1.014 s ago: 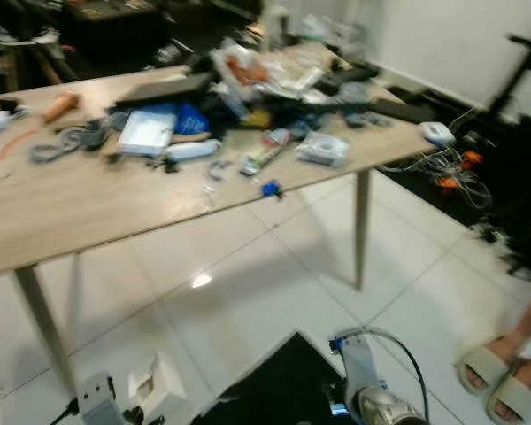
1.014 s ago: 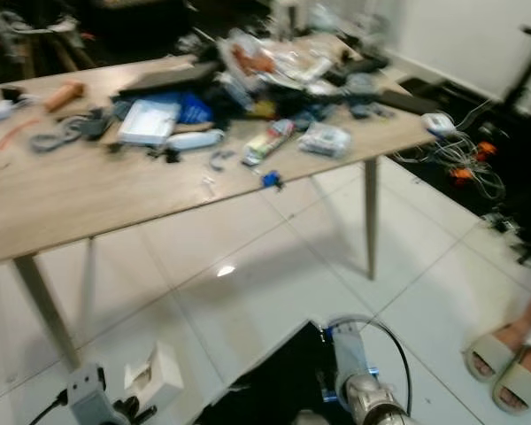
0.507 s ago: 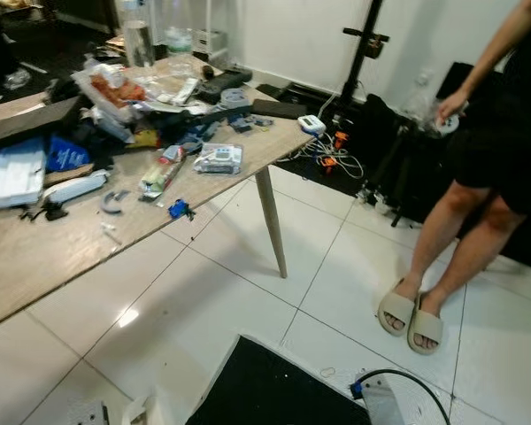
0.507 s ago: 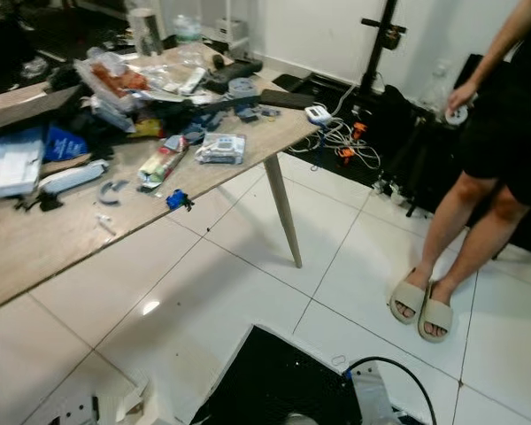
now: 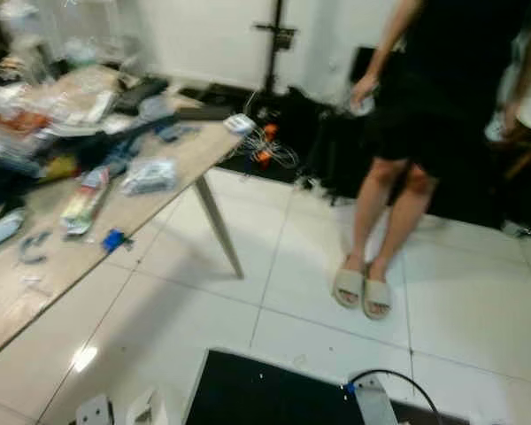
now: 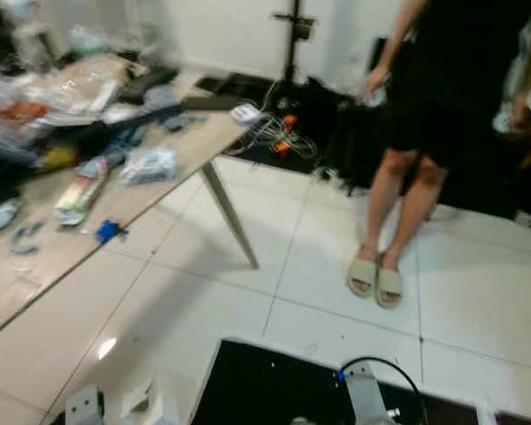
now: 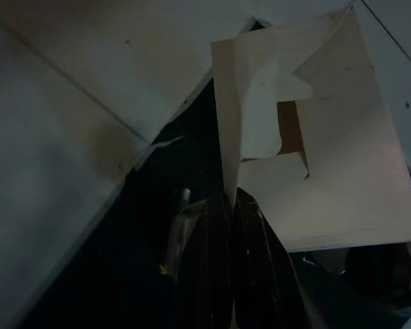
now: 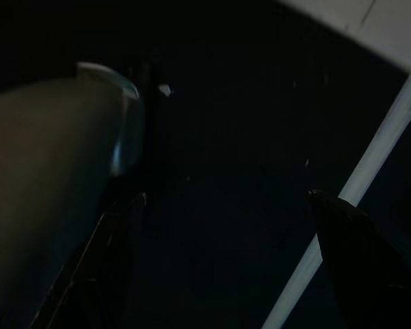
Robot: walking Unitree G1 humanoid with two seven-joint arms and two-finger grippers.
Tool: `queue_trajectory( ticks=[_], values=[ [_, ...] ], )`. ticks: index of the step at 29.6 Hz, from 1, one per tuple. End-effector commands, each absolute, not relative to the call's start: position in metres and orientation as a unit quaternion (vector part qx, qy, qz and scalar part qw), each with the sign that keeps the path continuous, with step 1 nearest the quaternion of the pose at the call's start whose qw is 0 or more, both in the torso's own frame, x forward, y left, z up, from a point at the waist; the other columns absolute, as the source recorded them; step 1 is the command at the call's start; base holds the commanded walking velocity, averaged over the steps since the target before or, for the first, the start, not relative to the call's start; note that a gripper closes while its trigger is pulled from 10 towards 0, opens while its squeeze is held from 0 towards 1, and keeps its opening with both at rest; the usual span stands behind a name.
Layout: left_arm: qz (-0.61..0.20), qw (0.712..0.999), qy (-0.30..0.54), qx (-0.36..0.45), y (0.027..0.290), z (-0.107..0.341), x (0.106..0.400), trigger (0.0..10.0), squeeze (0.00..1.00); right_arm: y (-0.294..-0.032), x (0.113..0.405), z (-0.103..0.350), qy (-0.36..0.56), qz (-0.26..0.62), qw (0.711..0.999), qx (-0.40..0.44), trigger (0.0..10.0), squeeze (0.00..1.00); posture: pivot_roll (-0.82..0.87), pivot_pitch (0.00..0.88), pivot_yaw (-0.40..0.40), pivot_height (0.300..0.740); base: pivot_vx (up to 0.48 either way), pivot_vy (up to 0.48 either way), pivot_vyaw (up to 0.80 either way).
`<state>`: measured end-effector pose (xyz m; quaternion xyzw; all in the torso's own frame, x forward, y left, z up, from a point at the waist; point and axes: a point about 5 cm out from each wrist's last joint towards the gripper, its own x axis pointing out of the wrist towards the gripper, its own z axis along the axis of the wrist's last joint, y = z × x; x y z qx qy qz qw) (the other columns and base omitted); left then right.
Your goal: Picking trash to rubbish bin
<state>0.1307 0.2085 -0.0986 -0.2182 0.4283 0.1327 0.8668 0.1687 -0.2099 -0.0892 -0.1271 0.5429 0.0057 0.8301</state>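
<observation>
Beside the desk (image 5: 35,292), your left pincer (image 7: 231,205) grips a light, flimsy carton (image 7: 315,151) by its edge.

Wooden table (image 5: 173,168) strewn with packets and clutter, white tiled floor (image 5: 283,283), black mat (image 5: 265,394)

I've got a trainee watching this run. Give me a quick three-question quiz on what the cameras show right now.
1. True or false: the left gripper is shut on a white cardboard piece.
2. Relative to the table, the person stands: A, to its left; B, to its right, on the white tiles; C, on top of it.
3. Fill in: the right gripper hangs ___ above the black mat.
Key: 1 true; 2 B; 3 open.
</observation>
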Motion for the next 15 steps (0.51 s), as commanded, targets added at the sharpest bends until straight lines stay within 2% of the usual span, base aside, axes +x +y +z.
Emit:
queue_trajectory(
  ticks=[1,6,15],
  values=[
    [0.14,0.86,0.443,-0.212,0.211,-0.101,0.122,10.0,0.0,-0.215,0.165,-0.09,0.55,0.006,0.824,-0.137,10.0,0.0,0.04,0.079,0.042,0.74,0.0,0.0,-0.8],
    [0.149,0.854,0.452,-0.209,0.213,-0.103,0.115,10.0,0.0,-0.214,0.164,-0.09,0.553,0.009,0.822,-0.14,10.0,0.0,0.05,0.086,0.041,0.74,0.0,0.0,-0.8],
    [0.153,0.854,0.451,-0.21,0.214,-0.103,0.115,10.0,0.0,-0.189,0.172,-0.091,0.547,0.026,0.826,-0.137,10.0,0.0,0.05,0.084,0.039,0.74,0.0,0.0,-0.8]
  ],
)
